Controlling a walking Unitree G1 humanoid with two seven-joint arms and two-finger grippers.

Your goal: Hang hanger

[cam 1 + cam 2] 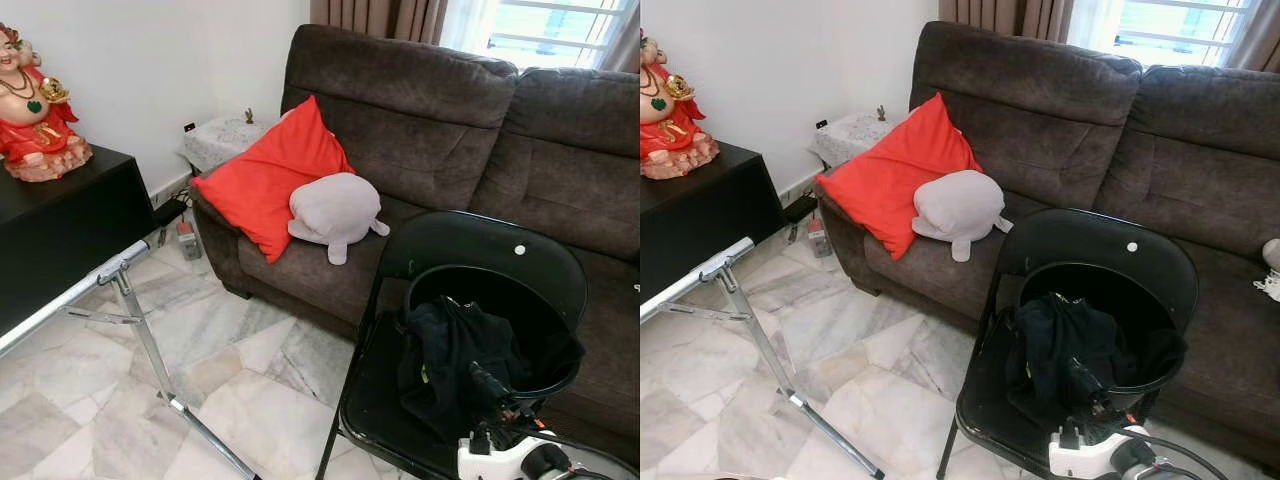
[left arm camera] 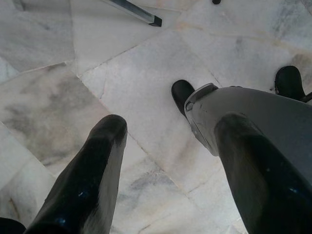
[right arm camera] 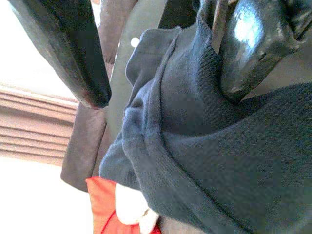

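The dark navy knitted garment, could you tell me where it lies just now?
The dark navy knitted garment lies bunched in and over the rim of the black tub on the black folding chair before the brown fabric sofa, lower right in the eye views, with the right gripper at it.

One black chair [image 1: 470, 262], one dark garment [image 1: 455, 355], one red cushion [image 1: 272, 175], one grey plush [image 1: 335, 210], one sofa [image 1: 560, 150], one figurine [image 1: 35, 105].

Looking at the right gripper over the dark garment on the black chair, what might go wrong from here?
The right gripper stands open at the dark garment, so it may pinch loose cloth rather than a hanger, which I cannot make out. The garment drapes over the rim of the tub on the black chair, so lifting could snag its curved backrest. The chrome rack stands apart, leaving room for a drop.
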